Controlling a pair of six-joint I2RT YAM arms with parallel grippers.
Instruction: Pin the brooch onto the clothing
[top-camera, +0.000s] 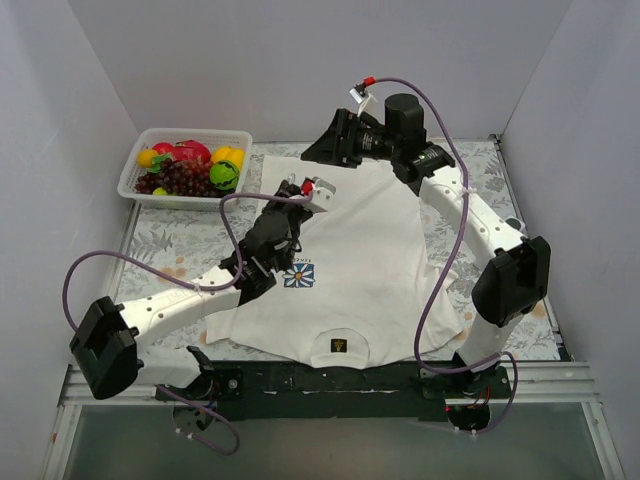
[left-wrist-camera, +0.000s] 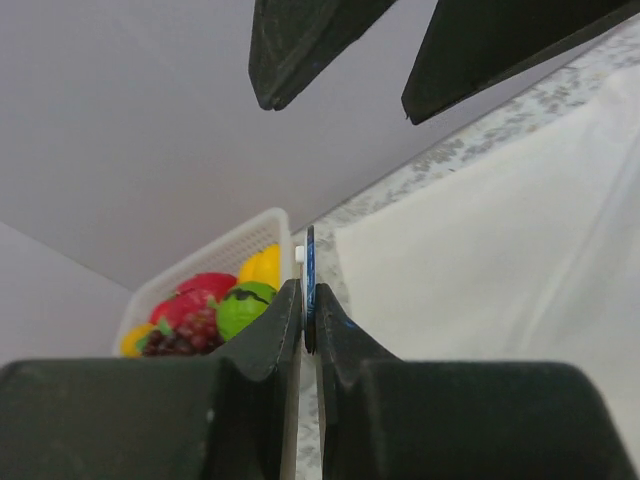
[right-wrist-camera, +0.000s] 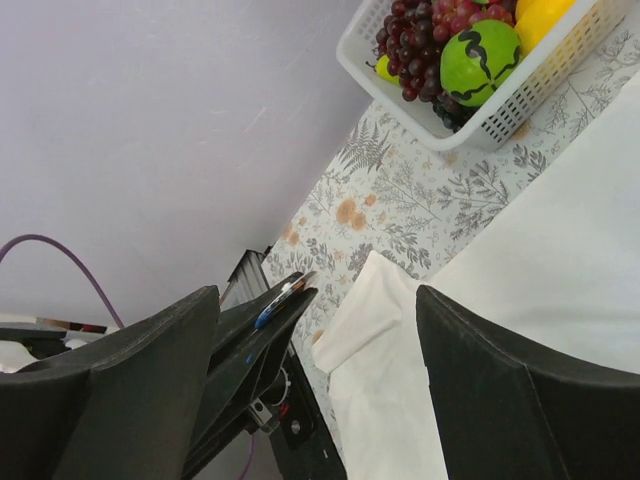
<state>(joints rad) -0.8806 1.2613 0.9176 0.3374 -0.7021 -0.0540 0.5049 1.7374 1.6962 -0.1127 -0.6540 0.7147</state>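
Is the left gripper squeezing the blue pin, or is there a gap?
Touching. The left wrist view shows the left gripper with its two fingers closed against both sides of the thin blue pin, seen edge-on, with no gap.

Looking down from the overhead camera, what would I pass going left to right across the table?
Fruit basket, flower emblem on the T-shirt, black neck label, right arm's black elbow.

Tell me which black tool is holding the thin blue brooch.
The left black tool: it is shut on the thin blue brooch, seen edge-on. The right black tool gapes open, holding nothing.
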